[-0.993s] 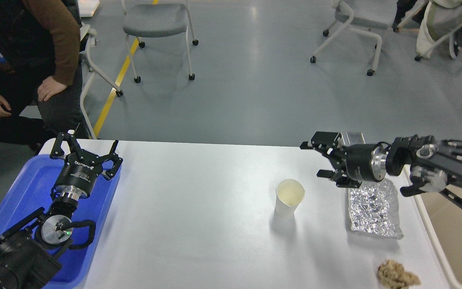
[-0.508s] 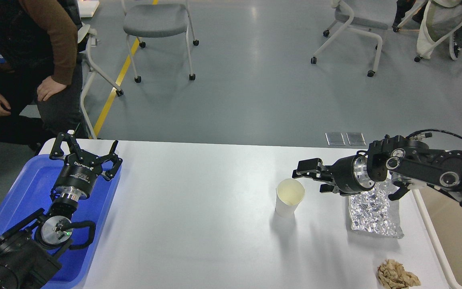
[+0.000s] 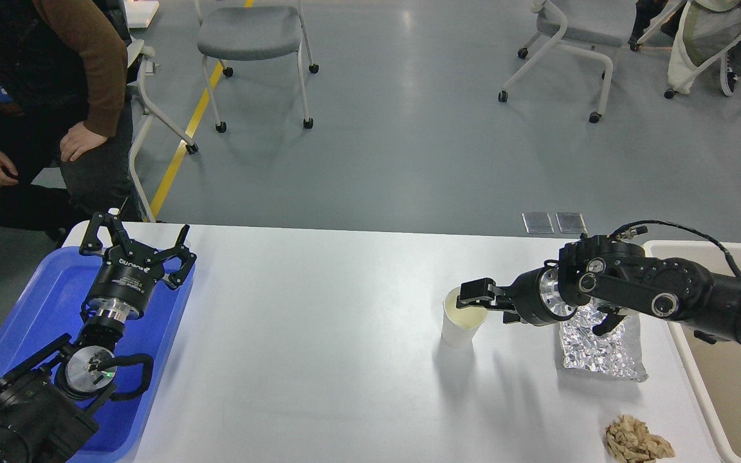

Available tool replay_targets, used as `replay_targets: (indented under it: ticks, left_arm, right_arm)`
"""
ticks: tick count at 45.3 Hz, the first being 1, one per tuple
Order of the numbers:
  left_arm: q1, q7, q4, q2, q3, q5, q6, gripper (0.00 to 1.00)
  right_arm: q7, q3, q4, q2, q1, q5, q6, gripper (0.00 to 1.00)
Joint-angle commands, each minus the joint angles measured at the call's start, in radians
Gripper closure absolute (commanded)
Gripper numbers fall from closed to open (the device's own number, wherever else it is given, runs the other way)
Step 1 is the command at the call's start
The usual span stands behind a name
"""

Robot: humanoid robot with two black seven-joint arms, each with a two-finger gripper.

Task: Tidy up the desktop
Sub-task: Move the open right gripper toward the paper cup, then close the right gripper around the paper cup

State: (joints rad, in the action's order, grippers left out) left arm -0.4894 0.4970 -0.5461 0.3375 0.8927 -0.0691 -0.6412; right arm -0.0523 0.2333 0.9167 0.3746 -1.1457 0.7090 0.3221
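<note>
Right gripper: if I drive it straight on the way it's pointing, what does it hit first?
Most likely the white paper cup: the right gripper points left with its fingertips already at the cup's rim. Depth is unclear, so whether they touch cannot be told.

The large white rectangular desktop [image 3: 319, 360] looks smooth with a soft sheen, and the blue plastic tray [image 3: 42, 302] is glossy. The silver foil packet [image 3: 602, 350] is crinkled and shiny; the white paper cup [image 3: 457, 331] and the crumpled brown paper wad [image 3: 637, 440] are matt.

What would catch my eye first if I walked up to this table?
Probably the black right gripper reaching to the rim of the small white paper cup mid-table. Just right of it lies a shiny crumpled silver foil packet, with a brown paper wad nearer the front edge. At far left, the open left gripper hovers over the blue plastic tray.
</note>
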Motion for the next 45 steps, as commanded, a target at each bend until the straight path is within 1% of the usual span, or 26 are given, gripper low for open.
replay_targets:
  ticks: [1, 17, 26, 39, 45]
  left_arm:
    - [0.000, 0.000, 0.000, 0.000, 0.000, 0.000, 0.000, 0.00]
    - [0.000, 0.000, 0.000, 0.000, 0.000, 0.000, 0.000, 0.00]
    - [0.000, 0.000, 0.000, 0.000, 0.000, 0.000, 0.000, 0.00]
    - [0.000, 0.000, 0.000, 0.000, 0.000, 0.000, 0.000, 0.00]
    - [0.000, 0.000, 0.000, 0.000, 0.000, 0.000, 0.000, 0.00]
  right_arm:
    - [0.002, 0.011, -0.027, -0.017, 0.015, 0.021, -0.006, 0.00]
    - [0.002, -0.005, -0.059, -0.033, 0.035, 0.012, -0.028, 0.00]
    - [0.014, 0.000, -0.076, -0.048, 0.046, 0.007, -0.054, 0.00]
    - [0.037, 0.011, -0.078, -0.049, 0.058, 0.007, -0.061, 0.06]
    - [0.038, 0.009, -0.078, -0.048, 0.057, 0.007, -0.066, 0.13]
